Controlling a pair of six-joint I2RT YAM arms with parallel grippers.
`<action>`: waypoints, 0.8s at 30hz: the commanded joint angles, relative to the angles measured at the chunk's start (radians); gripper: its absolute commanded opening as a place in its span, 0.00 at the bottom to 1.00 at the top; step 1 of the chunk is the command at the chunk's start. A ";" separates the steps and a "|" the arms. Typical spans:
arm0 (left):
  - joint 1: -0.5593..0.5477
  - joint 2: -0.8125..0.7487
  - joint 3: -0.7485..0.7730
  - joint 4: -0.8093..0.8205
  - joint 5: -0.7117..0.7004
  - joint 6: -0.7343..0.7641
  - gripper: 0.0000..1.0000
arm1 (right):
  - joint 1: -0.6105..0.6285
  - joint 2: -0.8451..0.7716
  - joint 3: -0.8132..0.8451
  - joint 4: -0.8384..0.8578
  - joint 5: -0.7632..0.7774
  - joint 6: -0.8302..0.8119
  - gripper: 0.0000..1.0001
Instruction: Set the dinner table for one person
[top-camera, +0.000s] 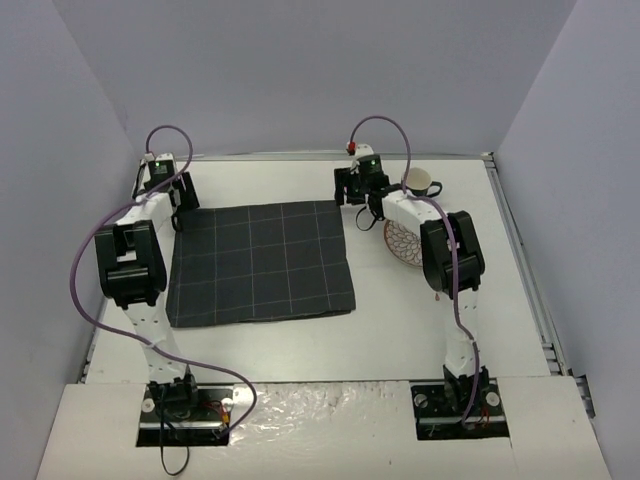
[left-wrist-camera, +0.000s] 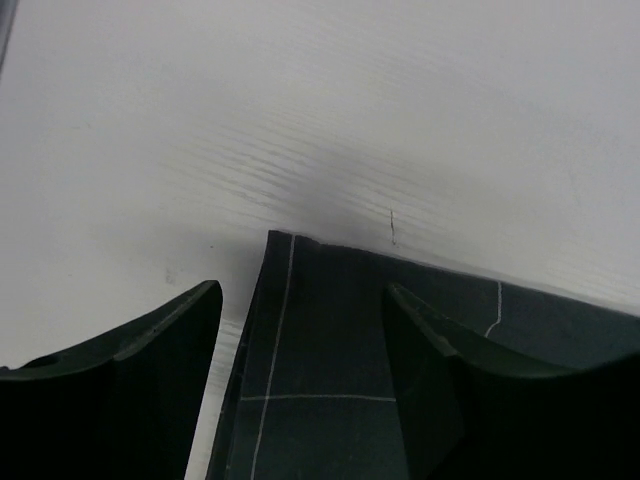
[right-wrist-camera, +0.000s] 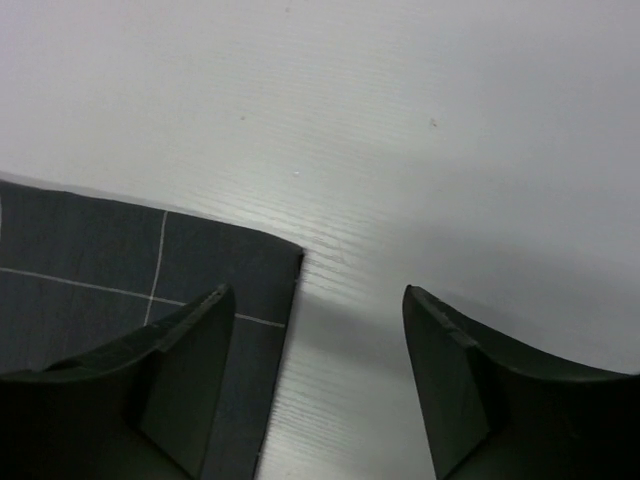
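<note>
Top external: dinner table (top-camera: 300, 345) spans the view under both arms, checked mat (top-camera: 260, 262) flat, left of centre. Left gripper (top-camera: 183, 212) fingers apart over the mat's far-left corner. Right gripper (top-camera: 350, 200) fingers apart at its far-right corner. Plate (top-camera: 403, 243) and mug (top-camera: 418, 182) sit toward the table's far-right corner.

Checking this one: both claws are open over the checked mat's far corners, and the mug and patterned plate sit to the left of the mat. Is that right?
Not quite. The top external view shows the mug and patterned plate to the right of the mat, not the left. The left claw and right claw are indeed open over its far corners.
</note>
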 joint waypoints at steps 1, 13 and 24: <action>0.010 -0.187 0.084 0.017 -0.039 0.008 0.72 | -0.005 -0.149 0.027 0.021 0.077 -0.033 0.71; -0.015 -0.693 -0.274 -0.299 -0.077 -0.234 0.81 | 0.040 -0.553 -0.462 -0.003 0.098 0.179 0.79; -0.008 -0.814 -0.639 -0.302 -0.086 -0.354 0.69 | 0.139 -0.719 -0.856 0.052 0.112 0.255 0.79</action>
